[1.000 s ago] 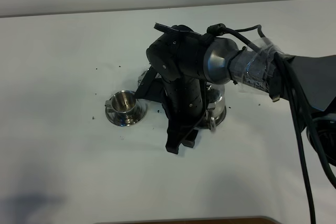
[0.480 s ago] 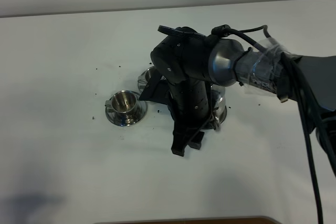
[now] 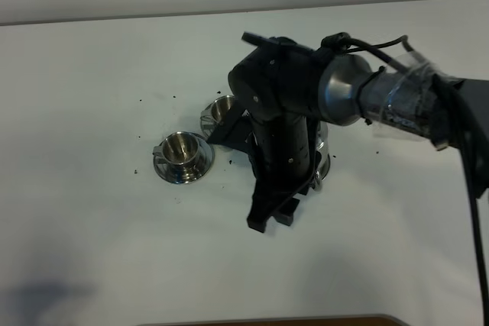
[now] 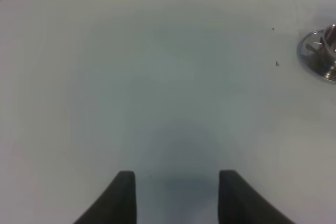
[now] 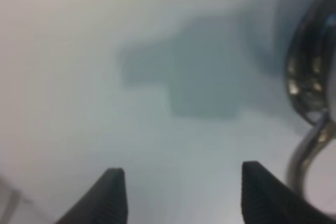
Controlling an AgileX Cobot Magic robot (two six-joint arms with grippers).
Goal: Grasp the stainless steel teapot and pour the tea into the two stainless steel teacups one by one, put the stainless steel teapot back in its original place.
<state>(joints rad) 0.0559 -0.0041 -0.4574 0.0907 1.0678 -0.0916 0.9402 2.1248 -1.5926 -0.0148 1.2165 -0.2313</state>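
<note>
The stainless steel teapot [image 3: 323,159] stands on the white table, mostly hidden behind my right arm. Its body [image 5: 311,72] and loop handle [image 5: 307,153] show at the edge of the right wrist view. My right gripper [image 3: 273,221] points down just in front of the teapot, open and empty [image 5: 184,198], with the handle beside one finger. One teacup on its saucer [image 3: 182,156] stands left of the arm. The second teacup [image 3: 223,111] sits behind it, partly hidden. No tea shows. My left gripper [image 4: 177,195] is open over bare table, with a saucer [image 4: 320,55] far off.
Small dark specks [image 3: 140,138] lie on the white table [image 3: 92,74] around the cups. The table's back edge [image 3: 153,19] meets a pale wall. The right arm's cable [image 3: 451,211] hangs over the table's right side.
My right arm and gripper have shifted a little to the right, uncovering more of the rear teacup. The cups have not moved, but the teapot has turned a little.
</note>
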